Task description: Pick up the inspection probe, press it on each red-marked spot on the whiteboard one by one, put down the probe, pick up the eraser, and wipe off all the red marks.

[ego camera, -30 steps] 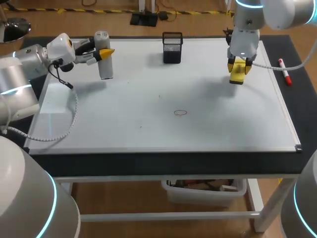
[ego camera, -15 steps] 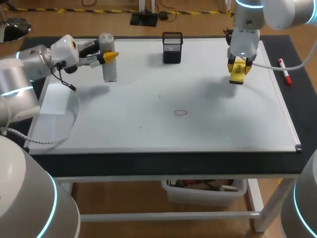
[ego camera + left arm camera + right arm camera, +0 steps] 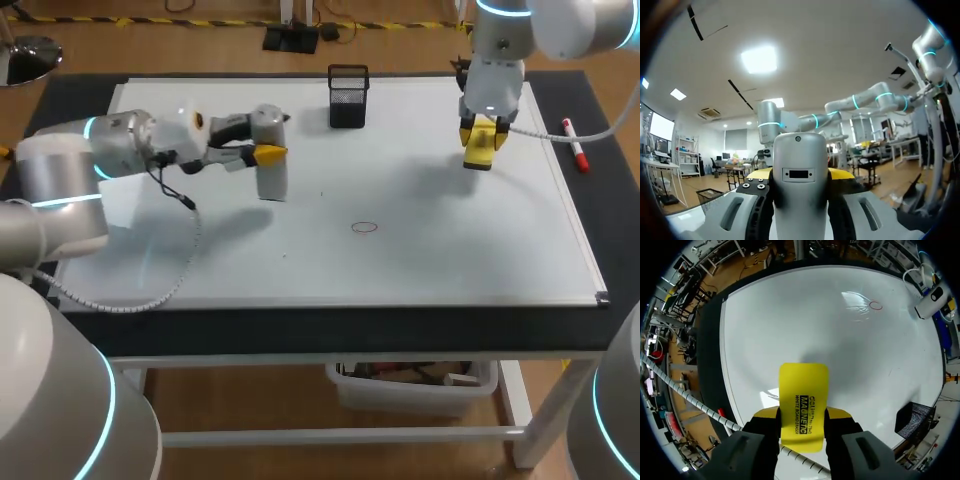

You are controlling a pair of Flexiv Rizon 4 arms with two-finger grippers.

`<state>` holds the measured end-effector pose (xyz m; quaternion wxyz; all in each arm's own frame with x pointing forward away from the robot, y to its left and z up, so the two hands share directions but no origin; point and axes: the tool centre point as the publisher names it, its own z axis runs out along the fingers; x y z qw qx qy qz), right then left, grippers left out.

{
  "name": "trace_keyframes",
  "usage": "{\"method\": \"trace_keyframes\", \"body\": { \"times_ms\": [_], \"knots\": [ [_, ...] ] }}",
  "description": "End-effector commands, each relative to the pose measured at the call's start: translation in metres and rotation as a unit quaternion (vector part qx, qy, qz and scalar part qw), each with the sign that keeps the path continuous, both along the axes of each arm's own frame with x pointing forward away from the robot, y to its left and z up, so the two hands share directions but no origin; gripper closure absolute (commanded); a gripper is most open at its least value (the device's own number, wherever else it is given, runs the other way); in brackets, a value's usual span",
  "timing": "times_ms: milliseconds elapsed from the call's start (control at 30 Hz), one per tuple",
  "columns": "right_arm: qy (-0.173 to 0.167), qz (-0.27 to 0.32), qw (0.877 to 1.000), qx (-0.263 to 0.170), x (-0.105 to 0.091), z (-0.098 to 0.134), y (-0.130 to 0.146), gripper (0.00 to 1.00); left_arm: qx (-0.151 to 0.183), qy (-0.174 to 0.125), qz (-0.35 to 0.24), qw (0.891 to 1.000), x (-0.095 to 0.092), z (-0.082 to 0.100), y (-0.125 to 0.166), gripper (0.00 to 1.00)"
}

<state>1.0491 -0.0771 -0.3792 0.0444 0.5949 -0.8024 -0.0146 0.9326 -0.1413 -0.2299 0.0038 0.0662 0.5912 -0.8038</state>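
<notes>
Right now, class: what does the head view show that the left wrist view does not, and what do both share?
Head view only: the yellow eraser, the red mark, the marker pen. Left wrist view only: the dark slot on the face of the probe. Both: the probe gripped in the left pincer, and the black mesh cup.

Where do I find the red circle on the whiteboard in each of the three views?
Head view: the red circle lies near the middle of the whiteboard.
Left wrist view: not in it; the probe fills the foreground.
Right wrist view: the circle lies far ahead of the yellow eraser.
Shared landmark: the black mesh cup, also in the right wrist view.
</notes>
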Motion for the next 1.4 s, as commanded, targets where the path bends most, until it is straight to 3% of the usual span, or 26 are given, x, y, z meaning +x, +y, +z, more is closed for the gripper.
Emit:
{"method": "trace_keyframes", "body": {
  "times_ms": [33,333,667,1400],
  "knots": [
    [-0.001,0.001,1.0,-0.001,0.0,0.001,-0.001,1.0,-0.008,-0.003,-0.033,0.999,0.002,-0.004,-0.028,1.0],
    [-0.001,0.001,1.0,-0.001,0.0,0.001,-0.001,1.0,-0.014,-0.017,-0.092,0.995,-0.02,-0.007,-0.073,1.0],
    [-0.001,0.001,1.0,-0.001,0.0,0.001,-0.001,1.0,-0.018,0.003,-0.12,0.993,-0.031,-0.019,-0.108,1.0],
    [-0.001,0.001,1.0,-0.001,0.0,0.001,-0.001,1.0,-0.019,0.012,-0.165,0.986,-0.043,-0.035,-0.143,1.0]
  ]
}}
